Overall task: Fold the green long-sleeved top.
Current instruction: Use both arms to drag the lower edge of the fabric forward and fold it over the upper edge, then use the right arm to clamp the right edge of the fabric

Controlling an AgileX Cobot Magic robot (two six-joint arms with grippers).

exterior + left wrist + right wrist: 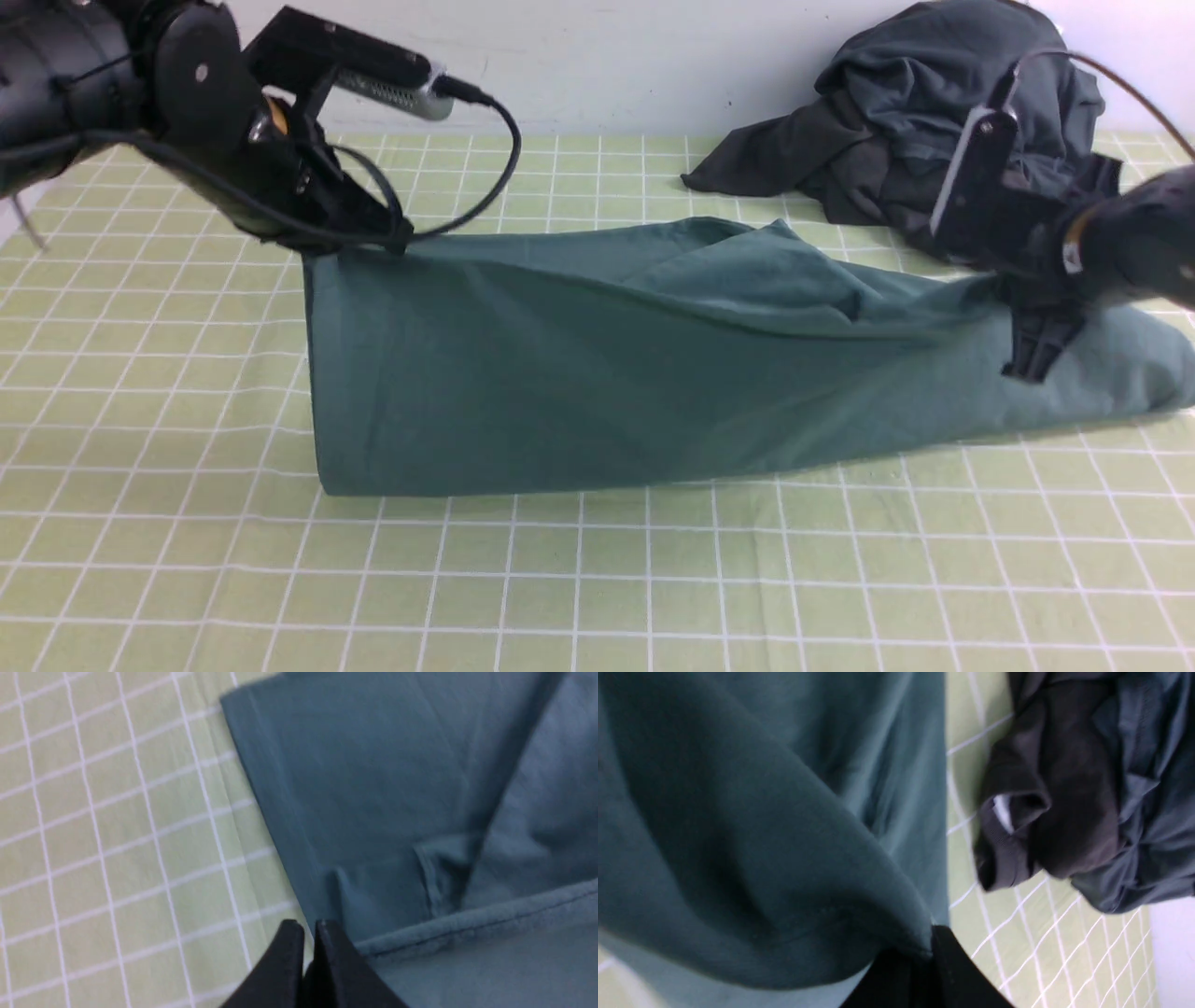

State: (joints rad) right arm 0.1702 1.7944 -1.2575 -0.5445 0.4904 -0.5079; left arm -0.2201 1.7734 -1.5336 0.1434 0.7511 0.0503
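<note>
The green long-sleeved top [597,373] stretches across the middle of the table, its upper edge raised and pulled taut between both arms. My left gripper [387,245] is shut at the top's raised left corner. In the left wrist view the two fingers meet at the tips of the left gripper [306,926], and the hem of the top [373,788] runs in behind one finger. My right gripper [1032,364] is shut on the right end. The right wrist view shows the top [738,835] bunched and draping out of the right gripper [924,947].
A heap of dark charcoal-grey garments [934,121] lies at the back right, just behind my right arm, and shows as the dark garments [1087,788] close to the gripper. The table wears a light green checked cloth [597,579]. A white wall stands behind.
</note>
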